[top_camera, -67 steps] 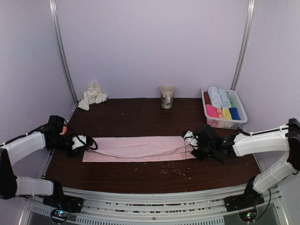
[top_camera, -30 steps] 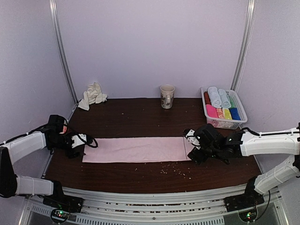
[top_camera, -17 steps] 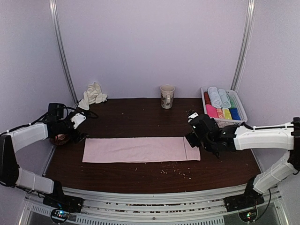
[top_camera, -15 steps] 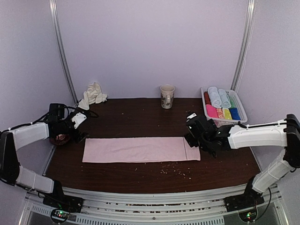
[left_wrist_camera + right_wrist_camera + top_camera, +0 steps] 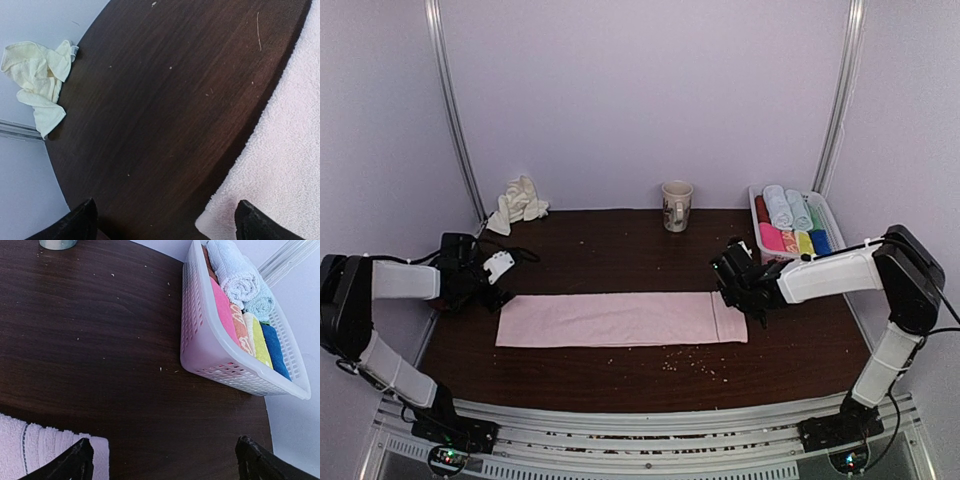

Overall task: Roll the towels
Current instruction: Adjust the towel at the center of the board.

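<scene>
The pale pink towel (image 5: 620, 318) lies flat on the table (image 5: 610, 250), with the left gripper (image 5: 167, 224) and right gripper (image 5: 165, 461) both spread wide near its far corners, so a tidy roll likely needs one short edge pinched squarely and turned over evenly.

Corner of pink towel (image 5: 45, 455), white basket (image 5: 210, 352)

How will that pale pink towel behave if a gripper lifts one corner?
Probably floppy: the pale pink towel lies limp and flat on the table, so it would likely drape. Its terry surface looks grippy, so pushing probably bunches it rather than sliding it.
</scene>
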Controlling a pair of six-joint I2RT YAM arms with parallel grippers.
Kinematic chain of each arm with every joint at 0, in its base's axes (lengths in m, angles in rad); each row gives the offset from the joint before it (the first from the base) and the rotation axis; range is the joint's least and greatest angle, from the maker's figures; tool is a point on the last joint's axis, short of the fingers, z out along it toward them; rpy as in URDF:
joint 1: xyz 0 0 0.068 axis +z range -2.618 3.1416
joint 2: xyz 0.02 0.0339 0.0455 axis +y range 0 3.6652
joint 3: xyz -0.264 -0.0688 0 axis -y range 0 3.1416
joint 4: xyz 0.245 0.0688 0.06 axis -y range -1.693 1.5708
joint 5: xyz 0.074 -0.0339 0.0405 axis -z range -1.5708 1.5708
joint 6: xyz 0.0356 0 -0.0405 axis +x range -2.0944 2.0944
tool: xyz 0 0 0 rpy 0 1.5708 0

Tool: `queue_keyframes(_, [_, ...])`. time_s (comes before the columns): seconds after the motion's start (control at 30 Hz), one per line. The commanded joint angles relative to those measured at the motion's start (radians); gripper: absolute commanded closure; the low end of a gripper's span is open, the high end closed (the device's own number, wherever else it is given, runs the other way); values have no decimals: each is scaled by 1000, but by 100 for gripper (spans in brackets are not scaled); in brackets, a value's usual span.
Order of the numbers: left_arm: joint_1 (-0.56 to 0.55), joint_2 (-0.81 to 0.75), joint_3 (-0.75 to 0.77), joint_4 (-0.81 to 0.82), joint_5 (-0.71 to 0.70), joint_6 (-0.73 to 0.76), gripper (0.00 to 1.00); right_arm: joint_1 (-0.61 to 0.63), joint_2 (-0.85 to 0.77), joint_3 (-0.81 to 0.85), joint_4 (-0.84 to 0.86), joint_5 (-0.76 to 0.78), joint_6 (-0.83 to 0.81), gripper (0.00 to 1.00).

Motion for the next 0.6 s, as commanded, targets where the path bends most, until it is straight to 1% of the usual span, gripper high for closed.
queue_keyframes(0.0, [-20,42,-30,114,-77,26,2,-26,49,33,6,0,51,0])
queue_keyframes(0.17, [-30,78,-41,152,-151,25,3,-40,132,68,-39,22,67,0])
queue_keyframes(0.33, [-34,124,-41,161,-197,29,3,-43,196,101,-82,45,82,0])
queue_keyframes(0.47, [-37,140,-38,159,-215,26,3,-43,203,119,-112,45,93,0])
queue_keyframes(0.57, [-35,122,-31,143,-208,17,2,-44,165,119,-116,32,92,0])
